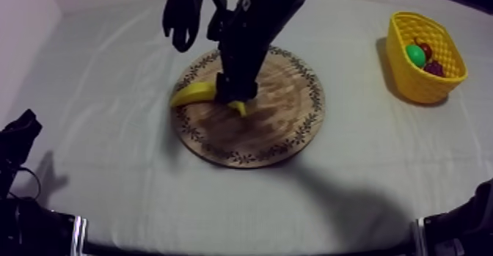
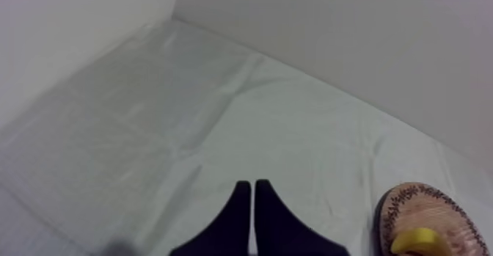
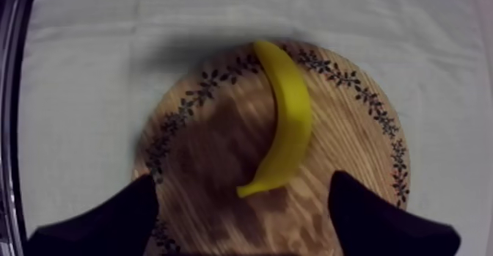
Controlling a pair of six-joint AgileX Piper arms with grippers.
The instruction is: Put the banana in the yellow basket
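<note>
Your right end effector (image 3: 242,191) hung open astride the banana (image 3: 290,119), which lay on the wooden board (image 3: 352,156). Your left end effector (image 2: 253,196) sat closed on nothing over the worktop (image 2: 183,112), near that board.

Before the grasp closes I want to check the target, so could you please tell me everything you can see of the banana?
The banana is a smooth, plain yellow toy, plastic by its look, curved and tapering to a pointed tip. It lies flat on the wooden board, one end at the patterned rim, the tip toward the middle. The right gripper hangs open over it, a finger at each side of the tip, neither touching it in the wrist view.
</note>
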